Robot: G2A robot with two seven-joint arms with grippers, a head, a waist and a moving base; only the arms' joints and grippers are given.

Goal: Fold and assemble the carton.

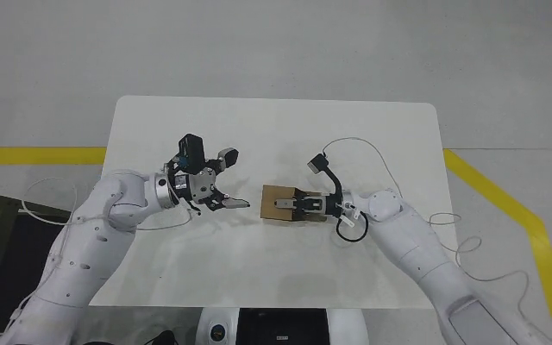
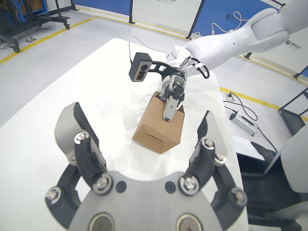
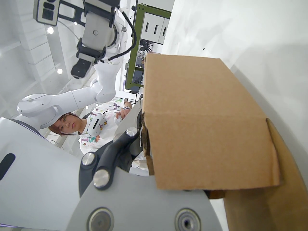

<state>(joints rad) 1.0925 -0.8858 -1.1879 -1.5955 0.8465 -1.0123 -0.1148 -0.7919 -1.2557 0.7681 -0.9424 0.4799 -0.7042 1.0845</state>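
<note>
Carton [image 1: 280, 203] is held on its side above the table [image 1: 345, 129], its open end toward your right gripper [image 1: 306, 204], whose jaws clamp the upper wall, one finger on top. Your left gripper [image 1: 235, 179] hangs with jaws wide apart, the carton's closed end near its fingertips, not touching.

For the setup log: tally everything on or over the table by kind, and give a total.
carton: 1
grippers: 2 (left gripper with fingers apart and holding nothing, right gripper clamped on the carton's wall)
table: 1
total: 4
</note>
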